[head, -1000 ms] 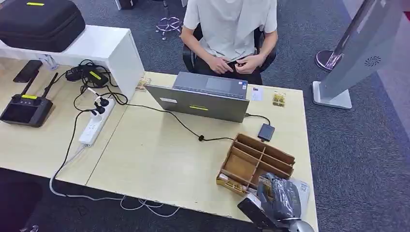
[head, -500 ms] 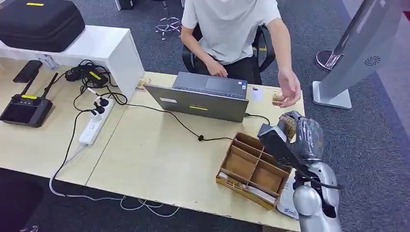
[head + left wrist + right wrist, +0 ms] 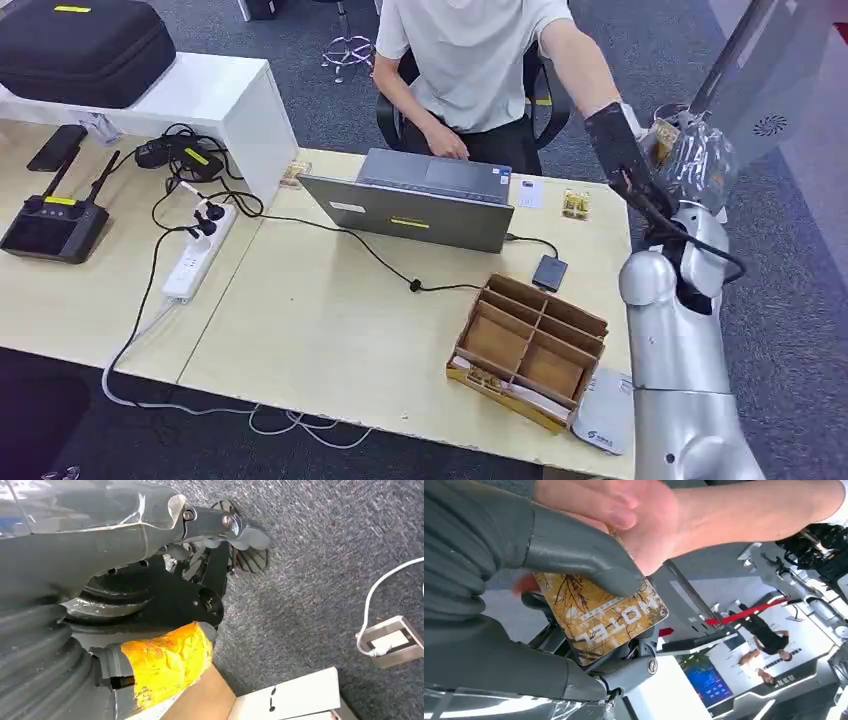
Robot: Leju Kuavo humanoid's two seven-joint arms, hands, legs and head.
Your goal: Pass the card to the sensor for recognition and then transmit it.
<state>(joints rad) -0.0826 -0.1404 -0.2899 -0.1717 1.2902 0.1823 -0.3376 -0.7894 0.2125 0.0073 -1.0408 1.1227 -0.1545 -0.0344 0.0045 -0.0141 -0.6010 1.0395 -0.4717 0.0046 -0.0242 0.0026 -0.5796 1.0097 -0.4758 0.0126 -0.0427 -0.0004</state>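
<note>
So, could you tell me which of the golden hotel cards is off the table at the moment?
The card held in the right hand, raised beside the person's hand. The other cards lie on the table or in the wooden organizer.

right hand (image 3: 690, 160) risen, card (image 3: 601, 615) met by person's hand (image 3: 644, 515)

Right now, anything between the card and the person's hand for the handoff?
Nothing visible. The right hand holds the card with its thumb pressed on the face, and the person's hand is already at the card's far edge, apparently touching it.
</note>
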